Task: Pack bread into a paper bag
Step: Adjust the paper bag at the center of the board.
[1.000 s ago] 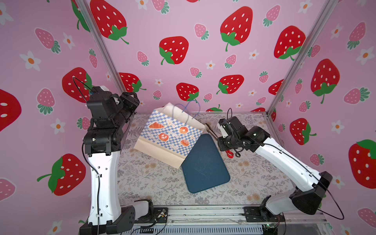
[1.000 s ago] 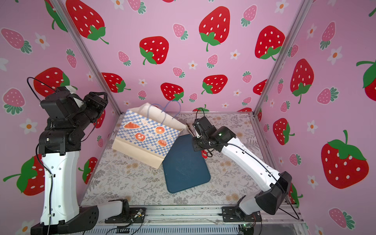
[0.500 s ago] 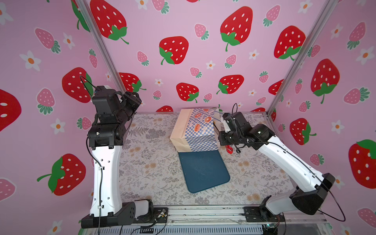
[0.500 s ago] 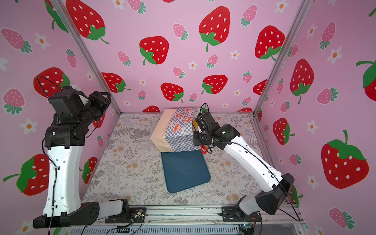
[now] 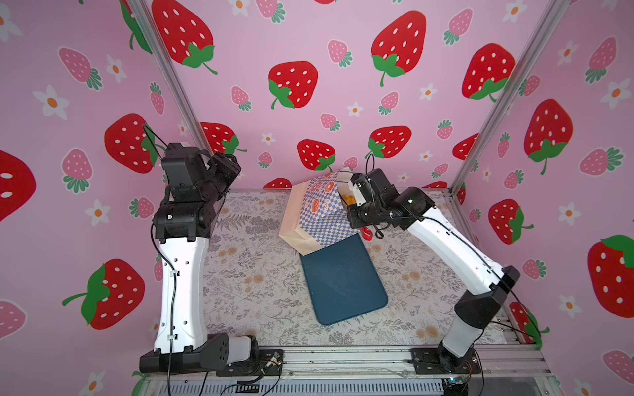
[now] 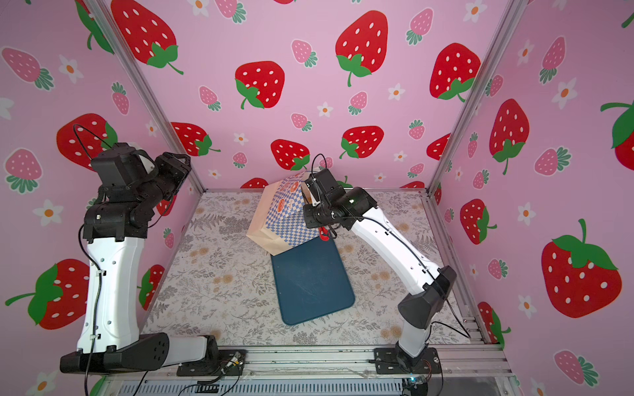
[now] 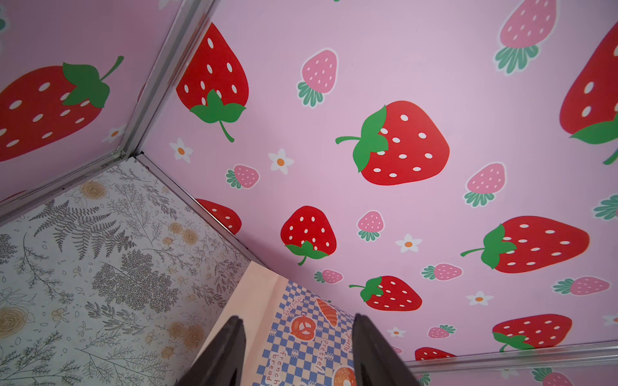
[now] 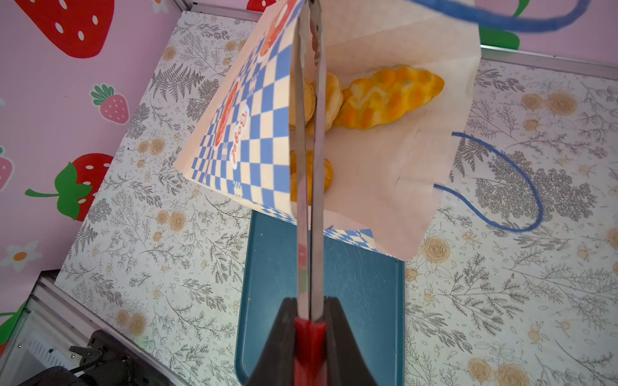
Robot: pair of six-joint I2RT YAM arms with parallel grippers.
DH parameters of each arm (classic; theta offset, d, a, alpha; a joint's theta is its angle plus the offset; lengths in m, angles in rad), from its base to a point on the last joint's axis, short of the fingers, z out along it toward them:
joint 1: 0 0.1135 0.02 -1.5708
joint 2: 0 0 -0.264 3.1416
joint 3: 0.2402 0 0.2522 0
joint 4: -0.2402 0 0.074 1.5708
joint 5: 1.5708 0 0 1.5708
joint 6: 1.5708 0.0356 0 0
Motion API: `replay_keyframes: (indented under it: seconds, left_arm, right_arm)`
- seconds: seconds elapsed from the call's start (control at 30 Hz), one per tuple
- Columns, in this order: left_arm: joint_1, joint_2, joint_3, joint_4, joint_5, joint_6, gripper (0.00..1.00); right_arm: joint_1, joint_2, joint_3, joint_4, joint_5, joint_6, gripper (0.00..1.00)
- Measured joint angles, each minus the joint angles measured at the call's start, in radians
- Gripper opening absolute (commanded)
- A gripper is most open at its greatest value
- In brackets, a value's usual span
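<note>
Floral tabletop, far centre: your cream checkered paper bag leans, golden breads inside, its edge pinched by closed steel tongs in your right gripper. Thin paper could tear, tipping them out.

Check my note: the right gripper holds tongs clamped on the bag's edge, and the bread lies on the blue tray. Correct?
One slip: the right wrist view shows the bread inside the bag, not on the tray. The right gripper does hold tongs clamped on the bag's edge.
</note>
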Motion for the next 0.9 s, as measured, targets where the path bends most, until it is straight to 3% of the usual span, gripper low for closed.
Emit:
replay_keyframes:
  seconds: [0.23,0.9]
  left_arm:
    - [0.000,0.000,0.000,0.003,0.000,0.004,0.57]
    - [0.002,0.035,0.000,0.028,0.017,0.016,0.58]
  right_arm:
    - [0.027,0.309,0.450,-0.106,-0.037,-0.059,0.00]
    - [0.146,0.488,0.579,-0.048,-0.318,-0.015,0.00]
